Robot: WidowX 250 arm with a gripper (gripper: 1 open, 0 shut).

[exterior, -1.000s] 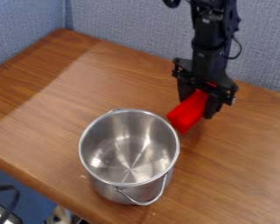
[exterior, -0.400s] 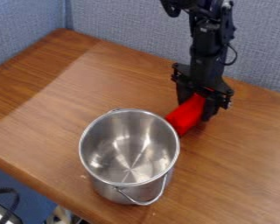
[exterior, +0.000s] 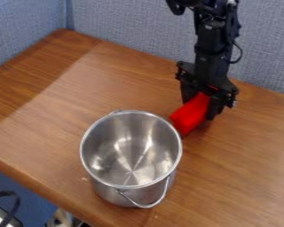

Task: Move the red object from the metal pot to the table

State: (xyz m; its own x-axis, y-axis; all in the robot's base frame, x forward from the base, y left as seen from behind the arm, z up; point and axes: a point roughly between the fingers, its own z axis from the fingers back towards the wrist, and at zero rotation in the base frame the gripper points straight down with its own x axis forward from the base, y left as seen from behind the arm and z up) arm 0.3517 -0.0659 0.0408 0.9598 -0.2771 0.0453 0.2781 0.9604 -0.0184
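The red object [exterior: 192,114], a bright red block, hangs tilted just beyond the far right rim of the metal pot [exterior: 132,156], low over the table [exterior: 61,89]. My black gripper [exterior: 205,97] comes down from above and is shut on the block's upper end. The shiny pot stands near the table's front edge with nothing inside and its wire handle hanging toward the front. Whether the block's lower end touches the wood I cannot tell.
A blue-grey wall [exterior: 121,22] runs behind the table. The table's front edge [exterior: 38,182] falls away just left of and below the pot. Dark cables [exterior: 4,213] lie on the floor at the lower left.
The arm and the red block have barely shifted, staying in nearly the same spot beside the pot. The pot has not moved.
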